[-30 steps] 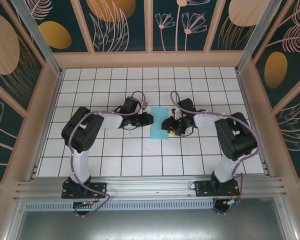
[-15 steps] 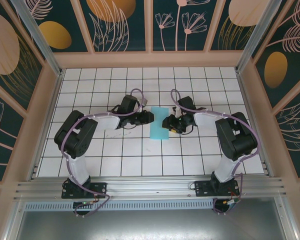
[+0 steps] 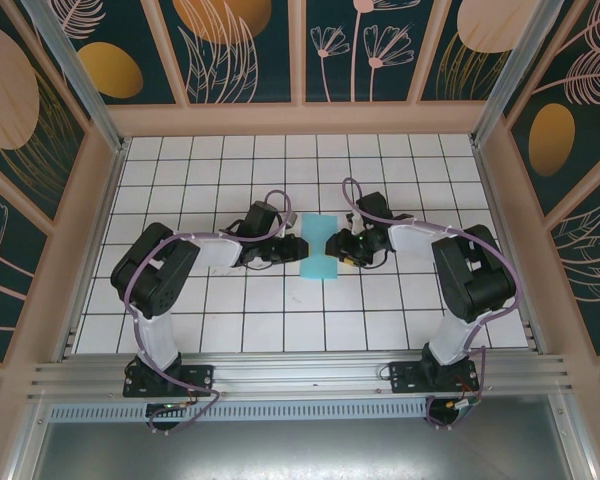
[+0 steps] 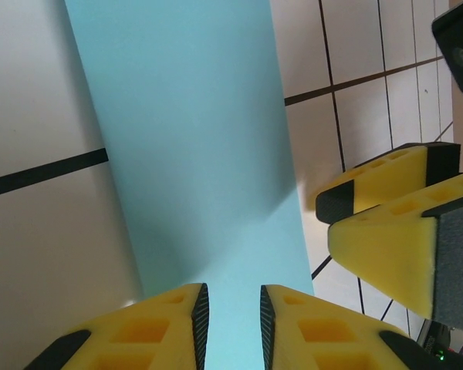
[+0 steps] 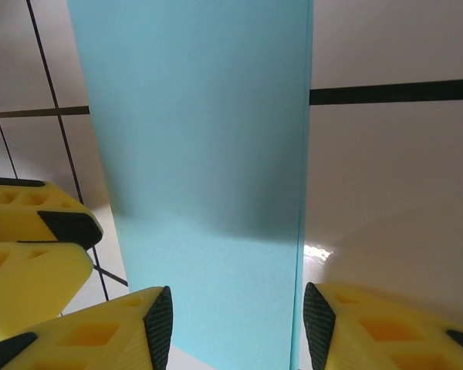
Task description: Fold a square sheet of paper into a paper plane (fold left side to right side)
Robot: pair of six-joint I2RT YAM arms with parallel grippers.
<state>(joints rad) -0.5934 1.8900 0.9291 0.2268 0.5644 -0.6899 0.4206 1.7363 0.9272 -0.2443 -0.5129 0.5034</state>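
The square sheet of paper lies on the tiles as a narrow turquoise strip, doubled over, about one tile wide and two long. Two stacked edges show along one long side. My left gripper sits at the strip's left edge, low over the paper, its yellow fingers a narrow gap apart with nothing between them. My right gripper is at the right edge, half open, with its fingers spread across the width of the paper. The two grippers face each other closely.
White grid tiles cover the floor, boxed in by tan frame walls. The right gripper's fingers loom at the right of the left wrist view. The left gripper's fingers show at the left of the right wrist view.
My left gripper has shifted a little along the paper's left edge. The right gripper has hardly moved at the right edge. The paper has stayed put.
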